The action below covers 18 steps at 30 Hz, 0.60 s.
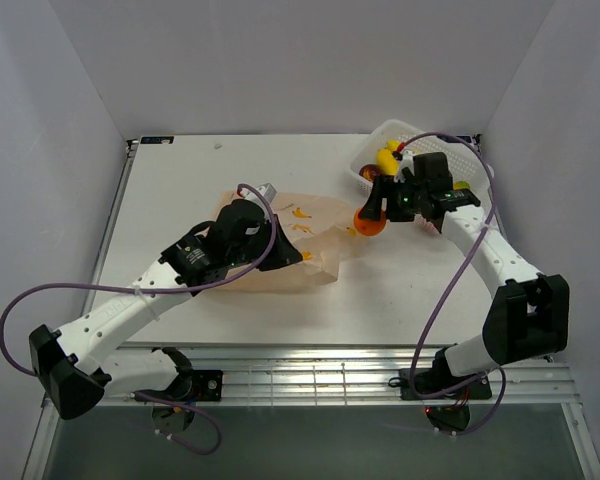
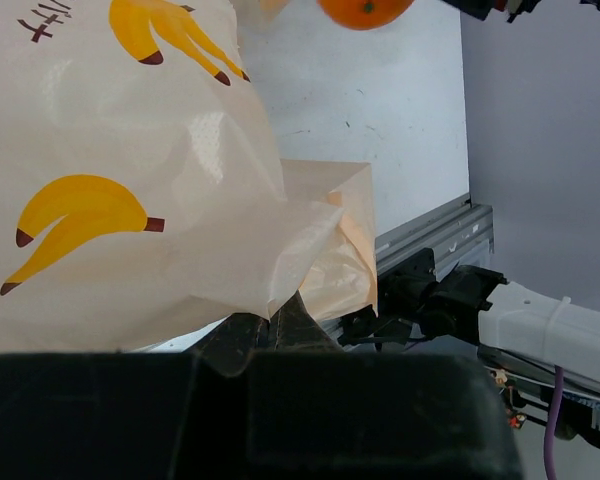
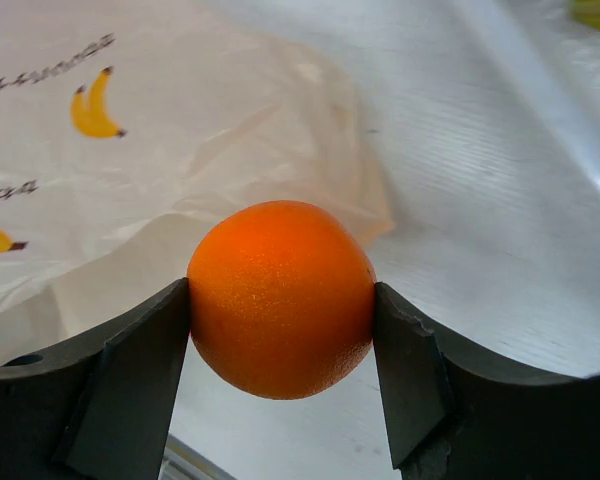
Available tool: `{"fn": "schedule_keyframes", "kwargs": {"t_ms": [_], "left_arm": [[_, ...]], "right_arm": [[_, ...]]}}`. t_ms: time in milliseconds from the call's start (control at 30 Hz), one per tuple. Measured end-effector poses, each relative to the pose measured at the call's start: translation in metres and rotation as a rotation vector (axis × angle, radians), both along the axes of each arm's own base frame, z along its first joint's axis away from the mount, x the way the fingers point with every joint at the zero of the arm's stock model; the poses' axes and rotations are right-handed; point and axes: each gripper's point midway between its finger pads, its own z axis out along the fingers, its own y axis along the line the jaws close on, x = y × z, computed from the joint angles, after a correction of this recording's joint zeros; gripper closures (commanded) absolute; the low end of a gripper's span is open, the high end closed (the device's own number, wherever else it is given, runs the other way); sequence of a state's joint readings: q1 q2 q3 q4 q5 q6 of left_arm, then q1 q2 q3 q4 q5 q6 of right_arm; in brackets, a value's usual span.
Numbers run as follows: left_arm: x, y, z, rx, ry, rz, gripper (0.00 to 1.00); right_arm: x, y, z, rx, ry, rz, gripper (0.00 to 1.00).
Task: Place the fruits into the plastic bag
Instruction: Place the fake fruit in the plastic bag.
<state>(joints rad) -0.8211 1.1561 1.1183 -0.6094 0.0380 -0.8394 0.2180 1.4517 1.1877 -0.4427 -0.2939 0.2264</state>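
Nearest, the left end effector (image 2: 277, 325) is closed on the plastic bag (image 1: 315, 228) — probably holding its mouth open. At the bag's 3 o'clock side, the right end effector (image 3: 281, 330) grips the orange (image 1: 368, 220). Farther, at 2 o'clock, more fruits (image 1: 387, 158) sit in a basket (image 1: 405, 128). White bench (image 1: 180, 190), pale walls (image 1: 50, 120).

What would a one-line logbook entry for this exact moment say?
right fingers: clamped on orange, beside plastic bag | left fingers: pinching plastic bag | basket: yellow fruit inside | orange not yet bagged
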Motion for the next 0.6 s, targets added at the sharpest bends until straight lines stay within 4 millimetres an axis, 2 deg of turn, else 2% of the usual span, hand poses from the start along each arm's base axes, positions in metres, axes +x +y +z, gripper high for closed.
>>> {"fn": "schedule_keyframes", "kwargs": {"t_ms": [167, 300, 433, 600], "left_arm": [[-0.004, -0.003, -0.005, -0.004, 0.020, -0.026, 1.00], [-0.008, -0.005, -0.011, -0.003, 0.038, -0.043, 1.00], [-0.010, -0.005, -0.015, -0.005, 0.056, -0.041, 1.00], [-0.010, -0.005, -0.019, -0.010, 0.072, -0.029, 1.00]], "right_arm": [[-0.024, 0.076, -0.001, 0.074, -0.005, 0.195, 0.91], [-0.037, 0.121, -0.011, 0.096, 0.024, 0.296, 0.91], [-0.045, 0.144, -0.022, 0.106, 0.066, 0.327, 0.91], [-0.053, 0.153, -0.019, 0.114, 0.072, 0.319, 0.92]]}}
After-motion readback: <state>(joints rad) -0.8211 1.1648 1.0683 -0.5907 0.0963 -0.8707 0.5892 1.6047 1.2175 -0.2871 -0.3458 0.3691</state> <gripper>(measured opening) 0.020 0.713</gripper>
